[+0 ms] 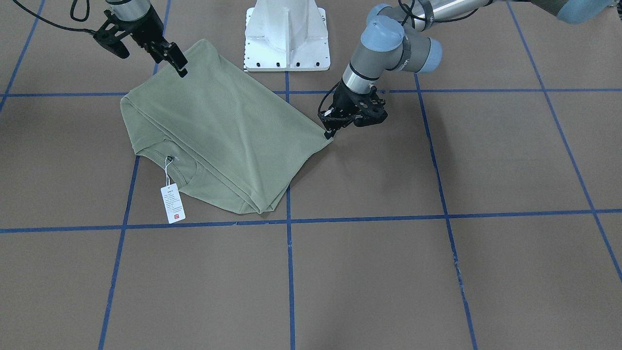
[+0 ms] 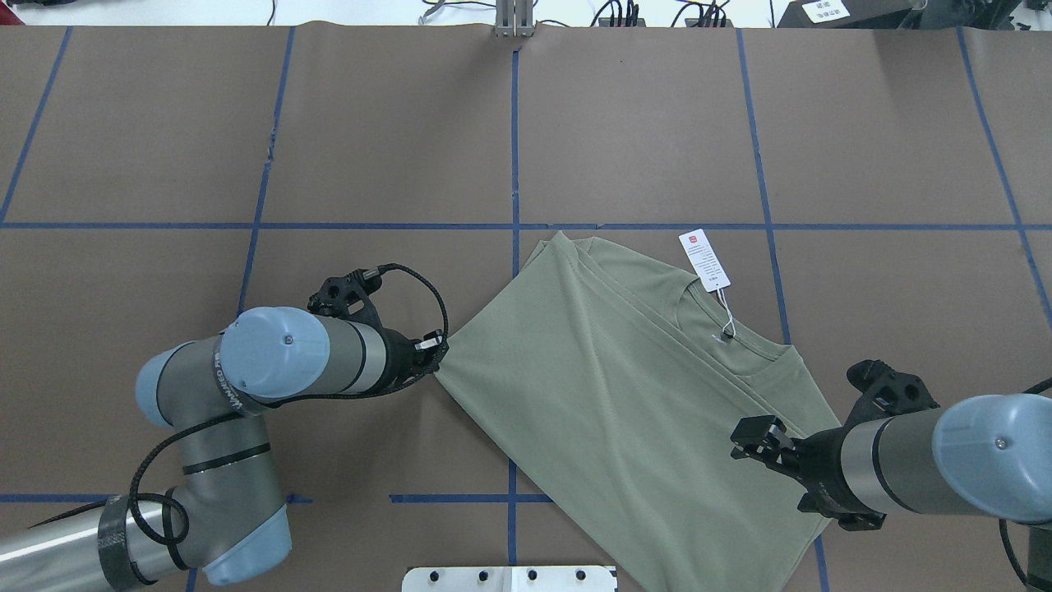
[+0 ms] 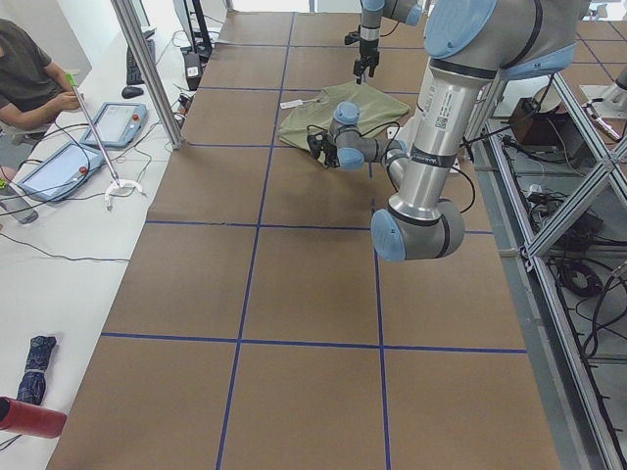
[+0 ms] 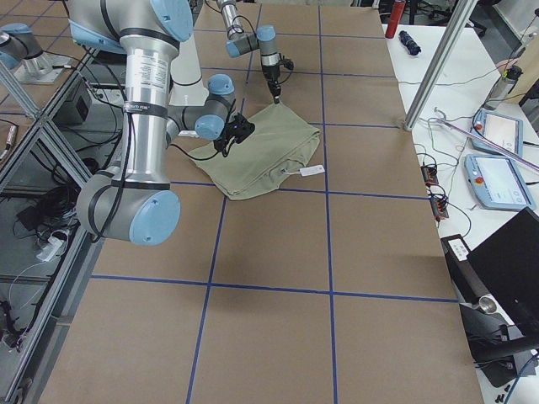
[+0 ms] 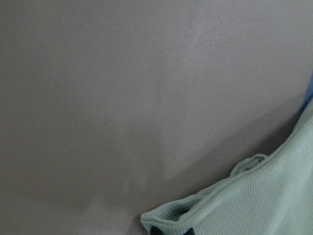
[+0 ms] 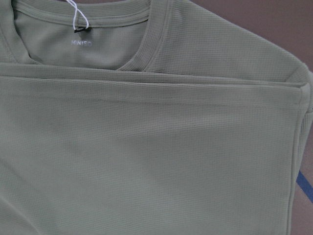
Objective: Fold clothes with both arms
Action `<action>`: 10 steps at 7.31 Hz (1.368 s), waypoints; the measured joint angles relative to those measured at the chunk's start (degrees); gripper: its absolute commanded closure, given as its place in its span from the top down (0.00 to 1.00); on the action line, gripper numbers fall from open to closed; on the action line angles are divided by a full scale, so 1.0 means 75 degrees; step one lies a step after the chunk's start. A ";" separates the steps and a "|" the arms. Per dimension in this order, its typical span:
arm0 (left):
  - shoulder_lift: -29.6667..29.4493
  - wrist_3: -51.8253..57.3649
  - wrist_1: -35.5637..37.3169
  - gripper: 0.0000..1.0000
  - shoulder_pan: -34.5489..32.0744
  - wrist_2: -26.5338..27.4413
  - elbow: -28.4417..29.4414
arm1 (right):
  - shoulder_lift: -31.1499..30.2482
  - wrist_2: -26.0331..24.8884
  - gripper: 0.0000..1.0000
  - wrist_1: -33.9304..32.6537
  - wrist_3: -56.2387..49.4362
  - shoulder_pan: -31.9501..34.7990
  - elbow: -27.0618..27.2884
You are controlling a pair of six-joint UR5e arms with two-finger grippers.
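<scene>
The left arm (image 2: 271,362) comes in low from the near left of the brown table (image 2: 370,148). Its wrist points steeply down at the surface. The left gripper (image 1: 329,132) is closed on the leftmost corner of the shirt (image 2: 608,395). From overhead the wrist covers most of the fingers. In the left wrist view they show only as a dark sliver at the bottom edge, under a puckered, rolled bit of green hem.

The shirt lies on the table between the two grippers, mostly right of the centre tape line (image 2: 514,148). It is folded into a rough four-sided shape set askew to the grid. From overhead its near corner runs off the bottom edge beside the white pedestal (image 1: 286,34). A doubled layer covers the body, and its straight folded edge stops just short of the collar (image 6: 155,36). The sleeves cannot be made out in any view. Small pale lettering (image 6: 81,43) sits inside the neck, and beside it the string (image 6: 78,17) is cut off by the top of the right wrist view. The hang tag (image 2: 704,260) lies flat on the table just beyond the collar, on the far side. Its print is too small to read.

The right gripper (image 2: 752,440) hangs over the near right part of the shirt. The right wrist view shows smooth cloth and none of the fingers, but this pincer is open and clear of the fabric. The right arm (image 2: 904,456) is cut off at the right edge.
</scene>
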 measured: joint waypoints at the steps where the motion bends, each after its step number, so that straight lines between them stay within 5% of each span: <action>1: 0.0015 0.0564 0.0053 0.00 -0.0329 -0.0009 0.0044 | 0.0004 0.0000 1.00 0.0001 0.0000 0.0000 0.0000; 4: -0.0596 0.2253 -0.0165 0.00 -0.1870 -0.0034 0.1307 | 0.0061 0.0000 1.00 0.0009 0.0000 0.0011 -0.0015; 8: -0.3218 0.2754 -0.2430 0.00 -0.3090 -0.0051 0.5966 | 0.0277 -0.0037 1.00 -0.0001 0.0002 0.0034 -0.0044; 10: -0.3868 0.2769 -0.3421 0.54 -0.3159 -0.0035 0.7316 | 0.0738 -0.0081 1.00 -0.0002 0.0032 0.0077 -0.0230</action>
